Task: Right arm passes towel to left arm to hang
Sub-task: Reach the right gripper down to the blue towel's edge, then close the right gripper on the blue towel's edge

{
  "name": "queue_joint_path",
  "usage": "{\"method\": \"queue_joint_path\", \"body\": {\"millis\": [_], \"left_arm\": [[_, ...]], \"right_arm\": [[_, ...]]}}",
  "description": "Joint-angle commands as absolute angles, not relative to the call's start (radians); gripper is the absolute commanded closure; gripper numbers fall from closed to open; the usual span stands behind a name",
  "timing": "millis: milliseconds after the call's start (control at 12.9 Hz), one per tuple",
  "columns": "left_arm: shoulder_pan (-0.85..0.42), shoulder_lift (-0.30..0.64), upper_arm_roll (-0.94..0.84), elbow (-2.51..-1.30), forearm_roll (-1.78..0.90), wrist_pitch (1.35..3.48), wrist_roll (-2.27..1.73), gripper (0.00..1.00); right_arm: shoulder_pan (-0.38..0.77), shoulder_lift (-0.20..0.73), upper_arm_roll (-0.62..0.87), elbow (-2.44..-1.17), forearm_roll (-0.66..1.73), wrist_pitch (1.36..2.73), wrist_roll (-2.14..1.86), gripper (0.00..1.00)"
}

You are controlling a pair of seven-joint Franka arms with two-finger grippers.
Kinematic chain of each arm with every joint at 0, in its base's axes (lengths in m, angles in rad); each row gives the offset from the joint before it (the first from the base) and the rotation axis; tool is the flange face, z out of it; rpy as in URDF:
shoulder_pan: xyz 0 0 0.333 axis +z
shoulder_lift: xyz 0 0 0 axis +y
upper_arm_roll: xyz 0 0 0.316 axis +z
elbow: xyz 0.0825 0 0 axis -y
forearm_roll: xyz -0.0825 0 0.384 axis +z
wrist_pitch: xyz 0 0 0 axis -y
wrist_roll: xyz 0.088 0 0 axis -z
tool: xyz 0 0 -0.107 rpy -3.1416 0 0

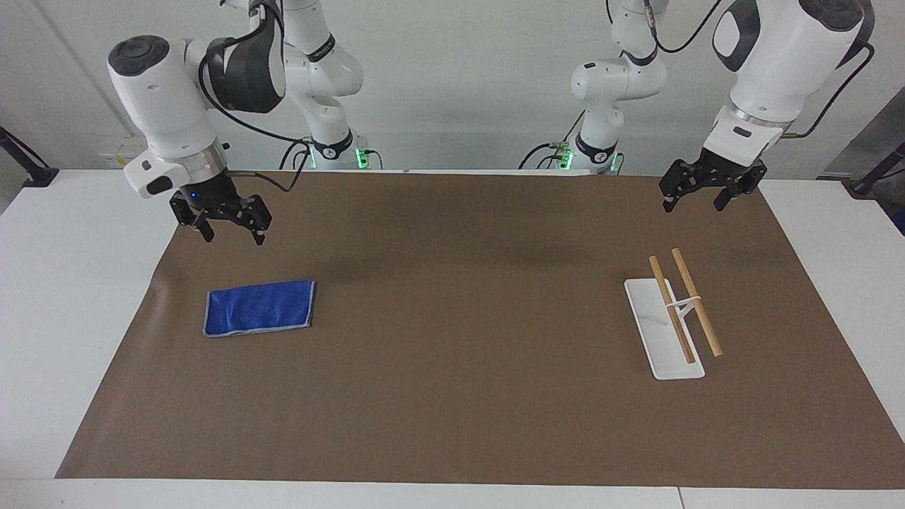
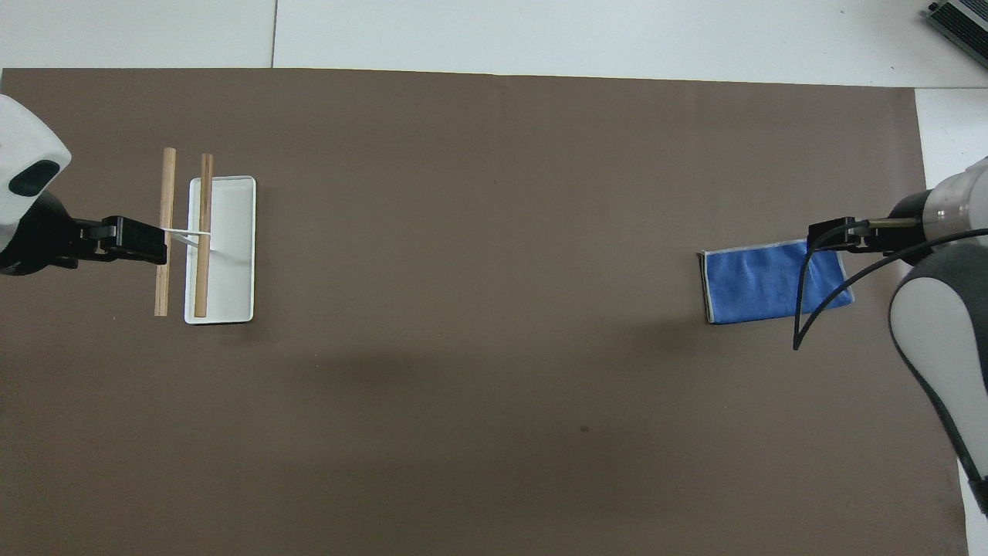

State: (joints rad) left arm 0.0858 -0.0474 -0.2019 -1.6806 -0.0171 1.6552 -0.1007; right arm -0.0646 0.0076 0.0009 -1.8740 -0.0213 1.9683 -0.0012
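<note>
- Across the white table (image 1: 78,297) lies a brown mat (image 1: 466,332) that covers most of its top and bears everything else.
- At the right arm's end of the table, the right arm (image 1: 170,113) is bent over the mat's edge, a blue light glowing on its black wrist; a black cable loops from the wrist.
- At the other end, the left arm (image 1: 771,63) waits, its wrist hanging over the mat edge nearest the robots.
- On the mat toward the left arm's end stands a white rack (image 1: 664,329), a flat white base with a thin stand carrying two wooden rods (image 1: 696,302) side by side.
- On the mat toward the right arm's end lies the towel (image 1: 259,307), royal blue with a pale edge, folded flat, touched by nothing.
- Above the mat, the right gripper (image 1: 228,230) hangs clear of the towel, with its fingers spread apart; in the overhead view it (image 2: 830,235) covers the towel's (image 2: 760,282) corner.
- Over the mat, the left gripper (image 1: 693,199) hangs well above the rack with its fingers apart; in the overhead view it (image 2: 143,239) sits beside the rods.
</note>
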Motion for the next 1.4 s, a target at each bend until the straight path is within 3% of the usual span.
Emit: {"method": "queue_joint_path", "body": {"millis": [0,466,777,1166,1244,1321], "left_arm": [[0.080,-0.063,-0.202,-1.695,0.000,1.667,-0.110,0.00],[0.080,-0.063,-0.202,-1.695,0.000,1.667,-0.112,0.00],[0.080,-0.064,-0.202,-1.698,0.000,1.667,-0.112,0.00],[0.080,-0.064,-0.202,-1.698,0.000,1.667,-0.112,0.00],[0.080,-0.064,-0.202,-1.698,0.000,1.667,-0.112,0.00],[0.080,-0.064,-0.202,-1.698,0.000,1.667,-0.112,0.00]], "right_arm": [[-0.103,0.063,0.005,-1.924,0.000,2.048,-0.063,0.00],[-0.146,0.162,0.005,-2.128,0.000,2.379,-0.143,0.00],[-0.144,0.244,0.006,-2.128,0.000,2.451,-0.140,0.00],[-0.137,0.253,0.006,-2.161,0.000,2.456,-0.133,0.00],[-0.137,0.253,0.006,-2.161,0.000,2.456,-0.130,0.12],[-0.133,0.252,0.006,-2.163,0.000,2.456,-0.118,0.42]]}}
